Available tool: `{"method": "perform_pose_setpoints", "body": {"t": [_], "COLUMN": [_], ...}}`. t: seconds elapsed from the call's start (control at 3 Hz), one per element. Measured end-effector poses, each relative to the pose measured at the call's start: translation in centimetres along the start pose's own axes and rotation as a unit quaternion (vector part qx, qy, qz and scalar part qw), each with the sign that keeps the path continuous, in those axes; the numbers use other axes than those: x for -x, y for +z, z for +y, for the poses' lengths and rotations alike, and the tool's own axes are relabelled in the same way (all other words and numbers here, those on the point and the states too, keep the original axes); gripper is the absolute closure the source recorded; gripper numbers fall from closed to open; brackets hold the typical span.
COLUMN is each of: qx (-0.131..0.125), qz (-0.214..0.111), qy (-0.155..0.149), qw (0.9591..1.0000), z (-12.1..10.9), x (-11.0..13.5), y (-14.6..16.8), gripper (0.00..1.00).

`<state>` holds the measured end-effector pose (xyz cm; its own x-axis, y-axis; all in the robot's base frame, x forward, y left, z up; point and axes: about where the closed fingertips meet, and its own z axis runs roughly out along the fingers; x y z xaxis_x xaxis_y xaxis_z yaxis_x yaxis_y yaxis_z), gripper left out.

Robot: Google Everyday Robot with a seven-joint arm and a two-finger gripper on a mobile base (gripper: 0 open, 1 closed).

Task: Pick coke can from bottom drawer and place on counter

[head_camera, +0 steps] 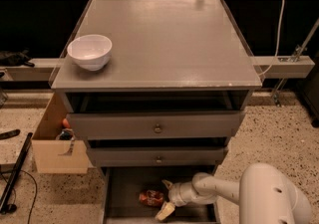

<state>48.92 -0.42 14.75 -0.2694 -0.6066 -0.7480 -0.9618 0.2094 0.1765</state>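
The coke can lies on its side, red and dented, on the dark floor of the open bottom drawer. My gripper is down inside that drawer, just right of the can. It is open, with one finger behind the can's right end and the other in front of it. The fingertips reach the can's end; I cannot tell if they touch it. The white arm comes in from the lower right. The grey counter spreads above, and it bears no can.
A white bowl stands on the counter's front left corner. Two shallower drawers with round knobs stick out a little above the bottom drawer. An open cardboard box sits to the cabinet's left, with a black pole on the floor.
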Motion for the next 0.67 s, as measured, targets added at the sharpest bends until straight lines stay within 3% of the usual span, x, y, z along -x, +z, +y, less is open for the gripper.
{"method": "perform_pose_setpoints", "body": {"t": [0.33, 0.67], "qx": [0.003, 0.003], "qz": [0.003, 0.003], "qy": [0.000, 0.000], "qw": [1.0000, 1.0000], "z": [0.56, 0.57], "x": [-1.00, -1.01], "y": [0.76, 0.77], "gripper": [0.00, 0.19]}}
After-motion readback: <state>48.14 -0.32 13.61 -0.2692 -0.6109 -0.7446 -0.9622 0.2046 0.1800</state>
